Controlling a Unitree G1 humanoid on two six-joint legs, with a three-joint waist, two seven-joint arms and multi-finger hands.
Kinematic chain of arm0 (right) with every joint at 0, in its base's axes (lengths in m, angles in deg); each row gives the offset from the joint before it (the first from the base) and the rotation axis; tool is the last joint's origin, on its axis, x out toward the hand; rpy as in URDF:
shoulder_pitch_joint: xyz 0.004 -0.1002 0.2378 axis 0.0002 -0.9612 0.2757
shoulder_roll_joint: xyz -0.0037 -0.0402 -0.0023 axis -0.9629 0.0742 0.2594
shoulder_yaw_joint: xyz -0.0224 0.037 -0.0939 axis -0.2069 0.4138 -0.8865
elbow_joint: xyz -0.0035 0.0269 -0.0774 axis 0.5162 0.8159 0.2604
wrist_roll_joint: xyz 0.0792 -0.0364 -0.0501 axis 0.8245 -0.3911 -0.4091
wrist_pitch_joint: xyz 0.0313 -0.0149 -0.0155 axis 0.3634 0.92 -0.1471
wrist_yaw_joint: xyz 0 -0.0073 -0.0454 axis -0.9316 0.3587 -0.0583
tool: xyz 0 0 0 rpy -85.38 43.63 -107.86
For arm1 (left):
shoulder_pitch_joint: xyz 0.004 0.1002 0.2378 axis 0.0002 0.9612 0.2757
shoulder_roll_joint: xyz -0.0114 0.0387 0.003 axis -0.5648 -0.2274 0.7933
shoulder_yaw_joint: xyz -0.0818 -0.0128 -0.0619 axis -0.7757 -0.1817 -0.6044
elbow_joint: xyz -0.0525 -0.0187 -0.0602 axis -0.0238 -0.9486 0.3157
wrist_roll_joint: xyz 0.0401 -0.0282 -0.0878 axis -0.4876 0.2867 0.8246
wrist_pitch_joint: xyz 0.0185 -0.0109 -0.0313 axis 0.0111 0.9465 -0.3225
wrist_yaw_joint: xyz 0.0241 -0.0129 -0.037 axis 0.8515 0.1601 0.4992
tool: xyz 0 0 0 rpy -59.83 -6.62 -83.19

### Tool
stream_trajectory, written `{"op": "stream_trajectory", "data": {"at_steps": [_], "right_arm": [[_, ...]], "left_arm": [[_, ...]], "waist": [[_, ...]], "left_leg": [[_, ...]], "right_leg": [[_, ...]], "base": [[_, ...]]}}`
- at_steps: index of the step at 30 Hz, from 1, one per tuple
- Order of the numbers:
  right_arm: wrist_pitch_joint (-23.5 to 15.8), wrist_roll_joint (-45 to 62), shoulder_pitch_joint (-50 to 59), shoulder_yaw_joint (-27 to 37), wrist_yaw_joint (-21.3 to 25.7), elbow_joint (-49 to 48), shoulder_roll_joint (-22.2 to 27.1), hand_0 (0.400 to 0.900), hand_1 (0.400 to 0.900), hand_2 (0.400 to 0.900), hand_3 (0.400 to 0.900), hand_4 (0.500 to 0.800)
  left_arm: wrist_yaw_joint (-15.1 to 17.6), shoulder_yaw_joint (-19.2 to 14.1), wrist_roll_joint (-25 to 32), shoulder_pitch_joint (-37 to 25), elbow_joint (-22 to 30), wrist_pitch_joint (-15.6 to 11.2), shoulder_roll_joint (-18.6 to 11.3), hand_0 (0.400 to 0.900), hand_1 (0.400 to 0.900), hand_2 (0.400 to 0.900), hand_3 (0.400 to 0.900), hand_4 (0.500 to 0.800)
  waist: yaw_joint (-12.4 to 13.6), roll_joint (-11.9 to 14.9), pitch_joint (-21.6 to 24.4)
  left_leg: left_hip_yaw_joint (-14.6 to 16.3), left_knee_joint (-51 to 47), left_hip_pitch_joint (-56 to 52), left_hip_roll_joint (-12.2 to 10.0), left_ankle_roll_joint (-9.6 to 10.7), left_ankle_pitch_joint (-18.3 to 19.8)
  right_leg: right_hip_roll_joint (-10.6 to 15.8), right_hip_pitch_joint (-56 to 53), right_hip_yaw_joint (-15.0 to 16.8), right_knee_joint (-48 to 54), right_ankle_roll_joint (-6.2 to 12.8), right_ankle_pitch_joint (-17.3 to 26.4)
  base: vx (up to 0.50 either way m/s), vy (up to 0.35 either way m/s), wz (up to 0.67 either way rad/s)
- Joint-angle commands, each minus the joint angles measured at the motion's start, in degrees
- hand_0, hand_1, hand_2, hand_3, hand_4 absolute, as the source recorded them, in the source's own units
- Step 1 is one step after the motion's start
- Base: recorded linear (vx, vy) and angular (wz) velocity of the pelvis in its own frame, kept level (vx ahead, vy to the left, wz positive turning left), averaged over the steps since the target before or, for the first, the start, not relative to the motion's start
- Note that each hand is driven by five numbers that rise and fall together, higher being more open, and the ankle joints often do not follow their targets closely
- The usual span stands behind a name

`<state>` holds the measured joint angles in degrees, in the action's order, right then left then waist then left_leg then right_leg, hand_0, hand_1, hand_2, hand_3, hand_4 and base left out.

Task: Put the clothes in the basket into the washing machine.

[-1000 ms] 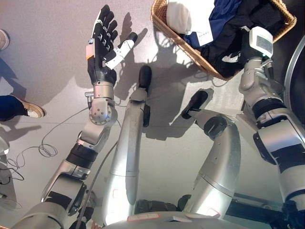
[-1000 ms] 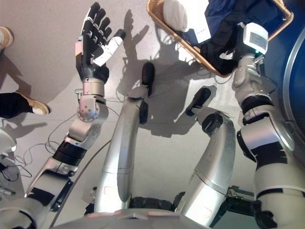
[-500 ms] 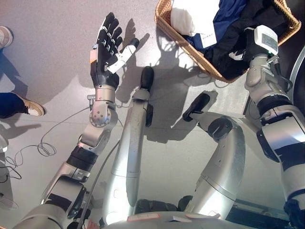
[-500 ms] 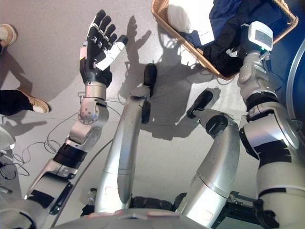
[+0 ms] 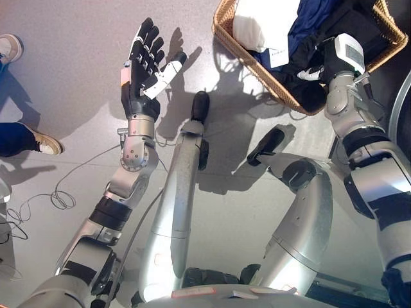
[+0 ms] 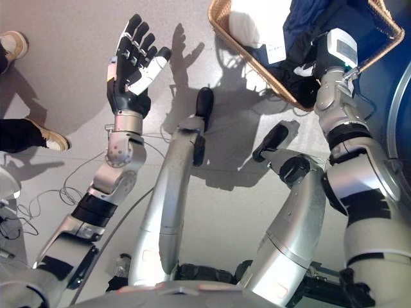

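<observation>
A wicker basket (image 5: 255, 66) stands on the floor at the upper right, holding a white garment (image 5: 260, 22), a blue garment (image 5: 308, 19) and a black garment (image 5: 366, 19). My right hand (image 5: 319, 64) reaches over the basket's near rim and lies on the black garment. Its dark fingers merge with the cloth, and only a white tip shows. My left hand (image 5: 142, 67) is held up over the bare floor at the upper left, palm showing, fingers spread and holding nothing.
A dark rounded front, seemingly the washing machine (image 6: 403, 96), shows at the right edge beside the basket. A person's shoes (image 5: 42, 145) and a blue trouser leg stand at the left edge. Thin cables (image 5: 61, 199) lie on the grey floor at the lower left.
My right hand has shifted a little to the left on the black garment in the basket. The left hand has kept its raised, spread pose. The view has shifted slightly.
</observation>
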<state>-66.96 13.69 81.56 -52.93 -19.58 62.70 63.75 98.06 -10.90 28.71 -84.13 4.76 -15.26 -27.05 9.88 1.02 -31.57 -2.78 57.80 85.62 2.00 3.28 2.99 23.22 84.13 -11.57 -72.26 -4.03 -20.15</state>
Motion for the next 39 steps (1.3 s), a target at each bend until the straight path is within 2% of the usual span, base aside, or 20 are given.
{"op": "stream_trajectory", "data": {"at_steps": [1,12,19,20,24,29,32,33,34,39], "right_arm": [[-5.3,1.3,-3.8,-0.6,2.5,-9.2,-2.0,0.4,0.4,0.4,0.4,0.5],[-6.1,-0.7,-15.5,7.0,2.8,-31.4,3.4,0.4,0.4,0.4,0.4,0.5],[-7.9,0.7,-26.2,16.4,3.1,-43.7,4.9,0.4,0.4,0.4,0.4,0.5],[-8.5,0.9,-29.3,19.6,3.5,-47.1,5.4,0.4,0.4,0.4,0.4,0.5],[-9.3,2.8,-34.6,26.7,5.3,-51.8,3.6,0.4,0.4,0.4,0.4,0.5],[-10.0,7.6,-38.2,34.7,9.6,-52.9,-1.7,0.4,0.4,0.4,0.4,0.5],[-10.9,11.5,-37.7,38.3,13.1,-50.2,-5.6,0.4,0.4,0.4,0.4,0.5],[-10.9,11.5,-37.7,38.4,13.2,-50.2,-5.6,0.4,0.4,0.4,0.4,0.5],[-11.2,13.4,-36.8,40.2,15.6,-47.9,-6.8,0.4,0.4,0.4,0.4,0.5],[-12.0,17.0,-33.3,43.6,20.7,-41.6,-6.8,0.4,0.4,0.4,0.4,0.5]], "left_arm": [[0.9,-3.7,-3.1,5.9,6.2,-4.4,3.0,0.9,0.9,0.9,0.9,0.8],[2.4,-7.1,-4.8,8.0,3.9,-2.7,3.5,0.9,0.9,0.9,0.9,0.8],[2.6,-9.2,-5.9,9.8,3.4,-1.9,2.8,0.9,0.9,0.9,0.9,0.8],[2.6,-10.2,-6.3,10.5,3.5,-1.6,2.8,0.9,0.9,0.9,0.9,0.8],[3.0,-10.9,-7.1,11.7,3.4,-1.0,3.5,0.9,0.9,0.9,0.9,0.8],[3.5,-11.7,-7.0,12.3,3.1,-0.8,4.1,0.9,0.9,0.9,0.9,0.8],[3.8,-11.6,-6.8,12.3,2.7,-0.8,4.3,0.9,0.9,0.9,0.9,0.8],[3.8,-11.6,-6.8,12.2,2.6,-0.8,4.2,0.9,0.9,0.9,0.9,0.8],[4.0,-11.6,-6.5,12.0,2.3,-0.9,4.3,0.9,0.9,0.9,0.9,0.8],[4.4,-11.2,-6.0,11.3,1.8,-1.2,4.4,0.9,0.9,0.9,0.9,0.8]], "waist": [[-3.7,-1.9,8.4],[-8.1,1.5,9.1],[-9.8,2.8,9.7],[-10.8,3.1,9.8],[-11.6,3.4,10.2],[-12.7,3.4,10.4],[-13.1,3.3,10.5],[-13.1,3.4,10.5],[-13.4,3.1,10.6],[-13.4,2.9,10.9]], "left_leg": [[-1.9,1.0,-0.4,-0.4,-2.3,7.3],[-1.9,-2.5,-6.7,-1.9,-1.8,7.7],[-1.9,-3.3,-8.4,-2.6,-1.9,7.9],[-1.7,-3.5,-8.6,-2.7,-2.0,8.0],[-1.4,-2.7,-8.4,-2.9,-2.3,8.3],[-0.9,-2.1,-8.8,-3.5,-2.5,8.8],[-0.6,-2.0,-9.1,-3.8,-2.6,8.9],[-0.5,-2.0,-9.2,-3.8,-2.6,9.0],[-0.4,-2.0,-9.2,-4.0,-2.7,9.0],[-0.2,-1.6,-9.2,-4.1,-3.0,9.2]], "right_leg": [[-2.0,3.1,3.6,8.5,9.57,9.6],[-4.6,-4.5,1.0,14.0,9.9,10.2],[-5.8,-6.9,0.4,15.9,9.99,10.2],[-6.3,-7.0,0.4,16.3,10.0,10.3],[-6.9,-6.7,0.8,15.8,9.91,10.1],[-7.6,-6.8,1.6,15.6,9.97,10.3],[-8.0,-6.9,2.0,15.7,9.89,10.3],[-8.0,-6.9,2.0,15.7,9.89,10.3],[-8.3,-7.0,2.2,15.8,9.89,10.4],[-8.5,-6.7,2.4,15.5,9.92,10.4]], "base": [[-0.02,0.011,-0.16],[-0.03,0.018,-0.14],[-0.01,0.007,-0.1],[-0.01,0.016,-0.11],[-0.01,0.033,-0.16],[0.0,0.036,-0.15],[-0.01,0.022,-0.1],[-0.01,0.023,-0.11],[-0.01,0.022,-0.1],[0.0,0.017,-0.06]]}}
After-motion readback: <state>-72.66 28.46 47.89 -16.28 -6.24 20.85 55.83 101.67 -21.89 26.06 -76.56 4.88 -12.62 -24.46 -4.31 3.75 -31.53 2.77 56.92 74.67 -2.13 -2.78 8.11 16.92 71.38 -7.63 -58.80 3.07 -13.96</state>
